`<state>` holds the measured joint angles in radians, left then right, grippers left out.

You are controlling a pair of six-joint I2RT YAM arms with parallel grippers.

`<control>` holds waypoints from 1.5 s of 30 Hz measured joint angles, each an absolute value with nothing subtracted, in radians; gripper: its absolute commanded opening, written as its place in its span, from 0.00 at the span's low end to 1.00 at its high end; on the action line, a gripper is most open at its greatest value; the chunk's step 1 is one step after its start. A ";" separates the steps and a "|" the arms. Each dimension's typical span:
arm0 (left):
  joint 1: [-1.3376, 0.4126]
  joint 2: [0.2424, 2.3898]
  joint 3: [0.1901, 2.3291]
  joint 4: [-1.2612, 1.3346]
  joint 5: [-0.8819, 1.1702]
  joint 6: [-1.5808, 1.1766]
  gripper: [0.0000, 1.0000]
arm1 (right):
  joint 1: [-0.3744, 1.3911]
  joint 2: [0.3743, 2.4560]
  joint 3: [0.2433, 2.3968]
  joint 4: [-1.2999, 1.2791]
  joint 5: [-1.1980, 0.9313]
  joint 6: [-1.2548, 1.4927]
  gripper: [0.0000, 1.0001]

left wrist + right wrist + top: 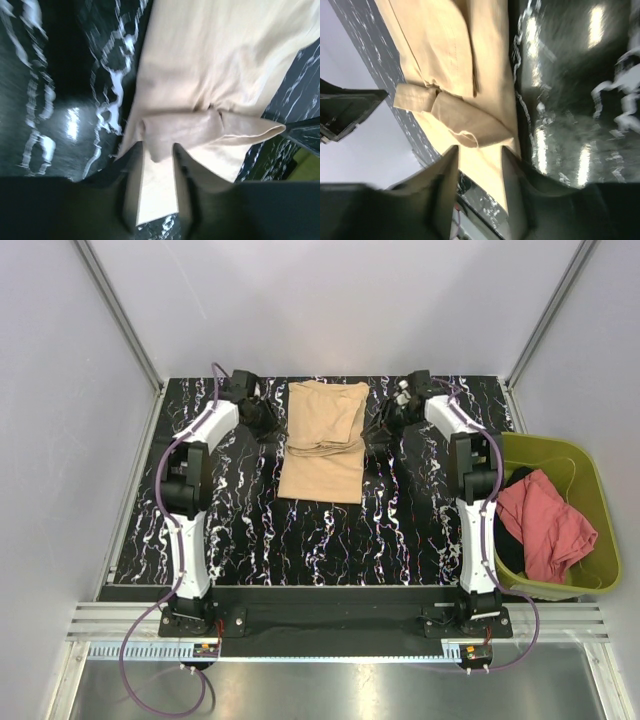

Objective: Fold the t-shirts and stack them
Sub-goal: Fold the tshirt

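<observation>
The tan-beige t-shirt (323,440) lies partly folded on the black marbled table, its far half doubled over. My left gripper (262,418) is at the shirt's far left edge and my right gripper (385,423) is at its far right edge. In the left wrist view the left gripper (157,150) stands open, with a loose fold of the shirt (200,127) lying just at its fingertips. In the right wrist view the right gripper (480,150) is also open over the shirt's edge (445,50), gripping nothing. The salmon-red t-shirt (545,525) lies bunched in the bin.
An olive-green bin (560,445) stands off the table's right edge, with a dark cloth (510,540) under the red shirt. White walls and metal frame posts close in the back and sides. The arm bases sit on a rail at the near edge.
</observation>
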<state>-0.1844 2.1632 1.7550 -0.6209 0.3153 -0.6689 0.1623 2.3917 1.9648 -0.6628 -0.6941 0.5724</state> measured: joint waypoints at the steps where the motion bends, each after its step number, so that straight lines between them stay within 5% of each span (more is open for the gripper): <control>1: -0.176 2.163 1.764 -0.620 0.308 -0.662 0.50 | 0.153 2.405 1.995 -0.671 -0.693 0.573 0.52; 6: -0.135 2.133 1.765 -0.618 0.269 -0.608 0.57 | 0.101 2.386 2.002 -0.694 -0.674 0.550 0.55; 12: -0.133 1.983 1.539 -0.594 0.365 -0.517 0.66 | 0.094 2.199 1.657 -0.666 -0.682 0.529 0.67; 19: -0.165 1.948 1.287 -0.566 0.459 -0.467 0.66 | 0.153 2.063 1.348 -0.581 -0.723 0.503 0.66; 25: -0.178 1.937 1.232 -0.514 0.514 -0.476 0.52 | 0.212 2.056 1.272 -0.507 -0.749 0.502 0.45; 33: -0.218 1.901 1.150 -0.444 0.512 -0.517 0.38 | 0.240 2.059 1.272 -0.445 -0.750 0.514 0.43; 37: -0.223 1.890 1.118 -0.427 0.509 -0.531 0.23 | 0.240 2.059 1.262 -0.421 -0.751 0.516 0.28; 41: -0.228 1.874 1.078 -0.408 0.508 -0.550 0.12 | 0.241 2.058 1.210 -0.400 -0.748 0.526 0.00; 45: -0.255 1.828 1.016 -0.383 0.506 -0.575 0.05 | 0.241 2.017 1.137 -0.387 -0.745 0.548 0.00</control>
<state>-0.2550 1.8282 1.0157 -0.3828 0.5060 -0.5747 0.2405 2.0171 1.1370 -0.3866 -0.7448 0.5480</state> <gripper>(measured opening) 0.088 0.016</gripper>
